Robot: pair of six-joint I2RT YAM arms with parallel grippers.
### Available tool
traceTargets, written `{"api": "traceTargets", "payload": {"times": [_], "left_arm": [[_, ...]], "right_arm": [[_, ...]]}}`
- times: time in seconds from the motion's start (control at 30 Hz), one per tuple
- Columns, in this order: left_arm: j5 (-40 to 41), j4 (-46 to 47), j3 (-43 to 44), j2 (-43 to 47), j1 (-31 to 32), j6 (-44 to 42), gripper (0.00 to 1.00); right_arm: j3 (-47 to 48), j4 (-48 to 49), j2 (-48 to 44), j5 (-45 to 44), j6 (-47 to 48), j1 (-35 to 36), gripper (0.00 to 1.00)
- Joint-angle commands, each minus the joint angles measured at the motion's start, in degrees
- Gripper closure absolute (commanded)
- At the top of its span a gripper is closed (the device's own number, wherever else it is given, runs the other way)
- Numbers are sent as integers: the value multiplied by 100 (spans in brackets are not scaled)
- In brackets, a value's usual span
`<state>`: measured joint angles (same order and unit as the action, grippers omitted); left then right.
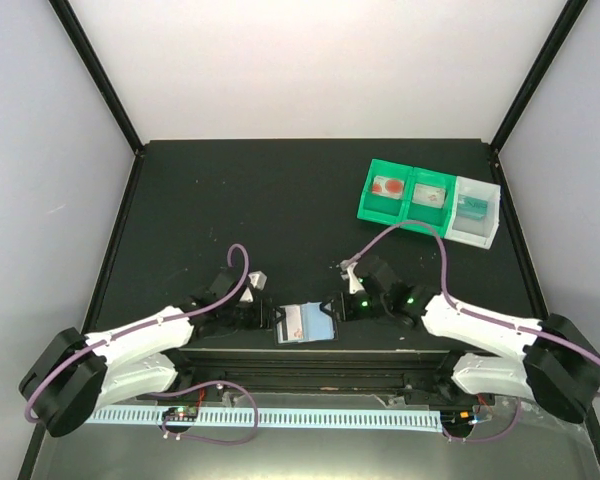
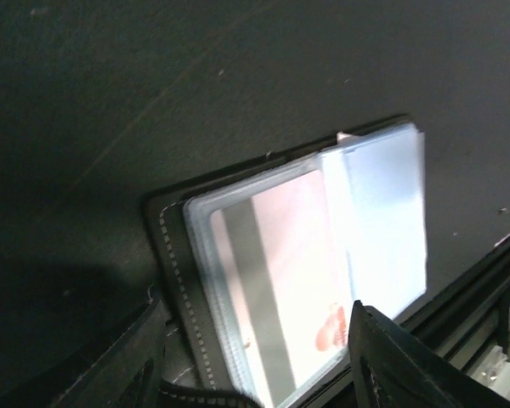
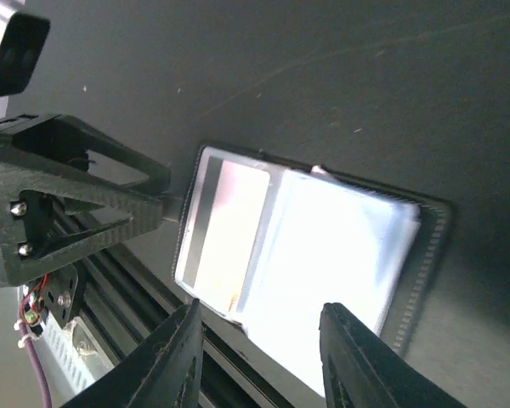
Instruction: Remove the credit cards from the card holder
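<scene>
Card holder: The card holder lies open and flat at the near edge of the black table. Its clear sleeves face up over the black stitched cover, and it sits squarely between the two pincers.

Left gripper: The left gripper sits at 9 o'clock of the holder. In its wrist view the fingers stand fairly wide apart above the holder's near edge, one by the stitched border and the other over the sleeves. Whether either touches the holder cannot be told.

Right gripper: The right gripper sits at 3 o'clock of the holder. Its fingers are set narrower but clearly apart. The sleeves' edge shows in the gap, and nothing is seen clamped.

Credit cards: The credit cards are in their sleeves. A whitish-pink card with a dark stripe and a red mark lies on the left gripper's side. Pale blue leaves lie on the right gripper's side.

Tray: A green-and-white tray stands far back at 1 o'clock of the holder, well apart from it. Red-marked items lie in its two green compartments and a teal item in the white one.
</scene>
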<state>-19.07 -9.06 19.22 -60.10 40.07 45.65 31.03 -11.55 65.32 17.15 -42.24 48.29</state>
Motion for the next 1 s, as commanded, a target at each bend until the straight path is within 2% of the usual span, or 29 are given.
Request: {"api": "traceTargets", "payload": {"times": [0.0, 0.13, 0.23, 0.47, 0.6, 0.7, 0.87, 0.97], "left_arm": [[111, 176, -144, -59, 5, -23, 41], [10, 497, -266, -159, 2, 0, 53], [-90, 670, -283, -262, 16, 53, 57], [-201, 1221, -372, -510, 37, 116, 70], [-345, 1472, -279, -862, 36, 136, 74], [-374, 1598, -233, -942, 38, 170, 74], [-270, 1332, -80, -777, 37, 114, 73], [-237, 1152, -93, -459, 36, 128, 65]], "right_arm": [[-22, 821, 479, -211, -299, 435, 61], [109, 967, 1174, -238, -84, 562, 63], [95, 1064, 1472, -257, -64, 572, 64], [78, 596, 1597, -876, 12, 575, 64], [97, 166, 1492, -1461, 40, 573, 65], [97, 20, 1392, -1590, 24, 576, 65], [67, 288, 1108, -1085, -42, 597, 65], [88, 584, 993, -788, -97, 745, 65]]}}
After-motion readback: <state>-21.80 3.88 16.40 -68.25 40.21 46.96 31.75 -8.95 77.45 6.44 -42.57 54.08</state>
